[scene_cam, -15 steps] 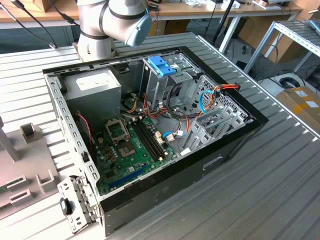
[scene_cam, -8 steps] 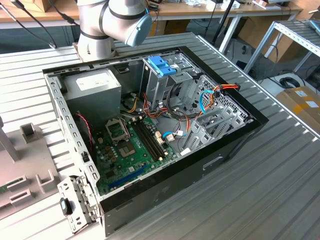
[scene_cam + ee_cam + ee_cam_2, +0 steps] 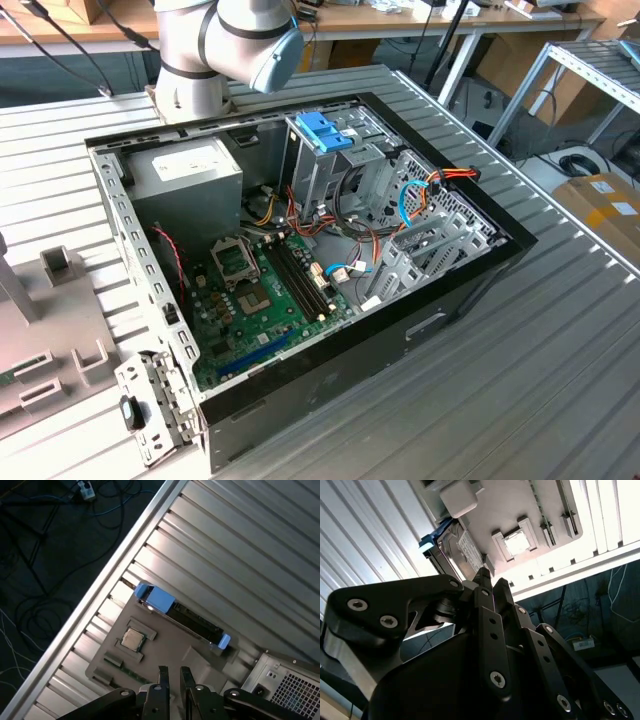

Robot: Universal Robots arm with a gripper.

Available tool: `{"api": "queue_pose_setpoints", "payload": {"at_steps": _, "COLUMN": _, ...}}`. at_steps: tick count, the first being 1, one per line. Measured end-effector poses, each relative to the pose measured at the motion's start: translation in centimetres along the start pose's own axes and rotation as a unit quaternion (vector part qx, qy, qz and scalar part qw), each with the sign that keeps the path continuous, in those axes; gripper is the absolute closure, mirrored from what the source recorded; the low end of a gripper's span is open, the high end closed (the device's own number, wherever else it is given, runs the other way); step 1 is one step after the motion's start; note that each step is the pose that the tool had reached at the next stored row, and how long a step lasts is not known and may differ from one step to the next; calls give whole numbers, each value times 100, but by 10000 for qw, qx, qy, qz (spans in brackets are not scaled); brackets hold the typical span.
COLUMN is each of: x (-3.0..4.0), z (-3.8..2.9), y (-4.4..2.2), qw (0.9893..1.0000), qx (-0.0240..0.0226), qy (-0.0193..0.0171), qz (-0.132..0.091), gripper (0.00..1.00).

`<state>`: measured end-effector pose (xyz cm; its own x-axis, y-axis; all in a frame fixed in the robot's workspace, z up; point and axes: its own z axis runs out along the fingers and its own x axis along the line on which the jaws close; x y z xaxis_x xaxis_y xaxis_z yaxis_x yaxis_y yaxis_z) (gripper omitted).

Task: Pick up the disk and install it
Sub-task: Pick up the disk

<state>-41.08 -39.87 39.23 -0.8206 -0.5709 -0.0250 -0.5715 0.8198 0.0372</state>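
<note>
- I read the gripper [image 3: 173,676] as barely parted, jaws a narrow gap apart, nothing held.
- I see the disk [image 3: 186,618] on edge in the grey fixture plate [image 3: 170,645], apart from the gripper.

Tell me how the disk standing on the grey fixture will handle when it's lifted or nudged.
The disk looks like a rigid metal slab, so it should stay stiff and feel heavy for its size. It stands on its thin edge on the grey fixture, so a sideways nudge could probably tip it. Its metal faces may be slippery.
</note>
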Motion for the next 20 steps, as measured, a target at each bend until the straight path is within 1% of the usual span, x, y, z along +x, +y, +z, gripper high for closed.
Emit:
{"api": "queue_pose_setpoints", "payload": {"at_steps": 7, "x": 0, "z": 0, "y": 0, "qw": 9998, "qx": -5, "qy": 7, "qz": -195, "gripper": 76}}
{"api": "queue_pose_setpoints", "payload": {"at_steps": 12, "x": 0, "z": 0, "y": 0, "qw": 9994, "qx": -9, "qy": 13, "qz": -345, "gripper": 76}}
{"api": "queue_pose_setpoints", "payload": {"at_steps": 16, "x": 0, "z": 0, "y": 0, "qw": 9990, "qx": -11, "qy": 17, "qz": -445, "gripper": 76}}
{"api": "queue_pose_setpoints", "payload": {"at_steps": 20, "x": 0, "z": 0, "y": 0, "qw": 9983, "qx": -15, "qy": 22, "qz": -586, "gripper": 76}}
